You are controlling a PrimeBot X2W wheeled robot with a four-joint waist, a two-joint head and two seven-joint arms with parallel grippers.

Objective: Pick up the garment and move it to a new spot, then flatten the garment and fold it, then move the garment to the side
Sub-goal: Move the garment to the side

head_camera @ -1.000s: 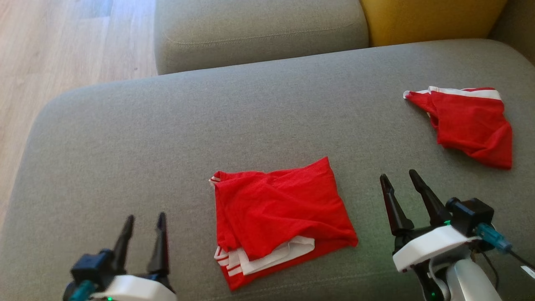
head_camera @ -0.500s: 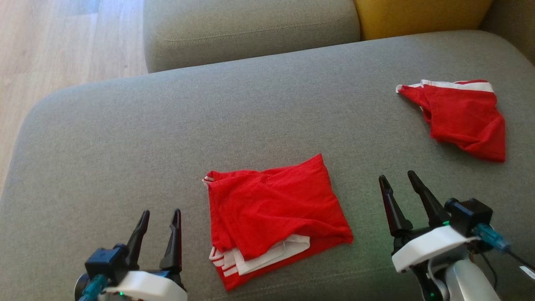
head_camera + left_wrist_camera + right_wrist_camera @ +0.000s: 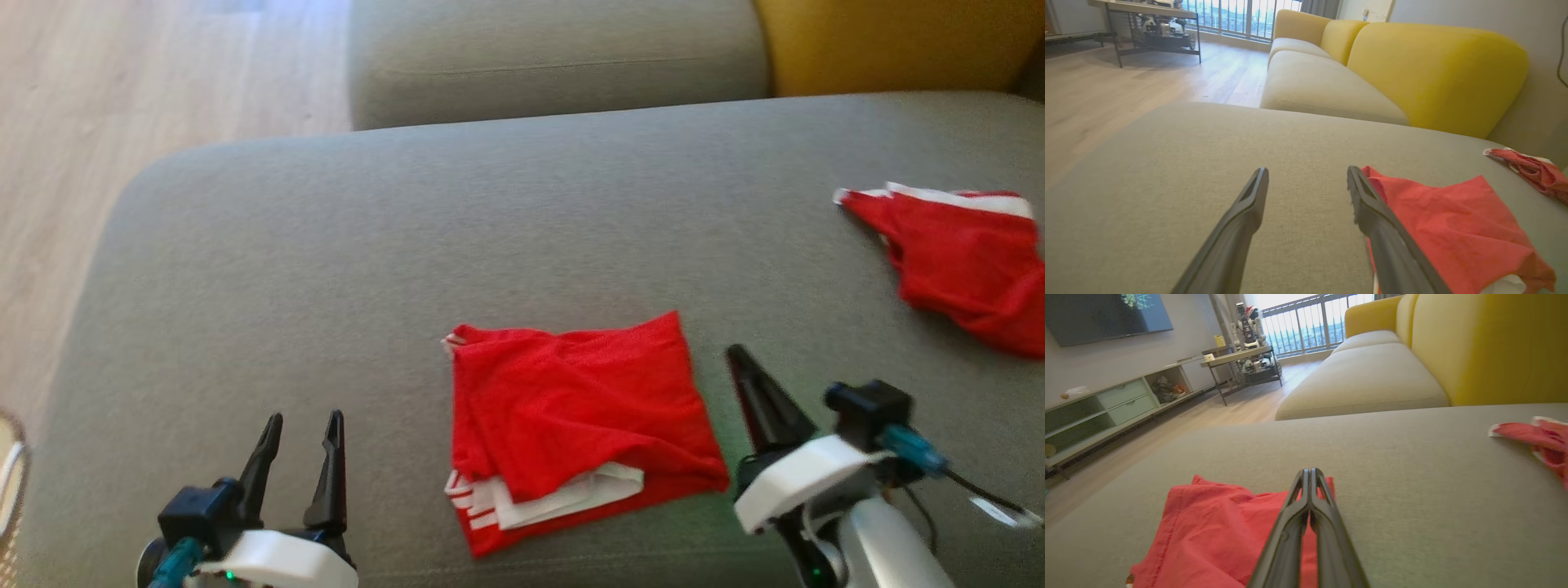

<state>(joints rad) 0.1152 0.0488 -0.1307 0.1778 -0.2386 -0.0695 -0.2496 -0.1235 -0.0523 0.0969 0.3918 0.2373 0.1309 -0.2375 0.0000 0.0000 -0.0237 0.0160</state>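
1. Garment (image 3: 580, 416), head view: red with white trim and folded into a rough rectangle, it lies on the grey cushion (image 3: 326, 269) near the front edge, between the two claws. The left claw (image 3: 304, 418) sits well to its left, fingers spread and empty. The right claw (image 3: 737, 353) is just beside its right edge, fingers pressed together. A second red garment (image 3: 963, 261) lies crumpled at the far right.
2. Left wrist view: the spread fingers point across bare cushion, and the garment lies just beside the finger on that view's right.
3. Right wrist view: the fingers meet at their tips above the garment's edge. I cannot tell whether they touch the cloth. A yellow backrest (image 3: 1494, 347) rises behind.
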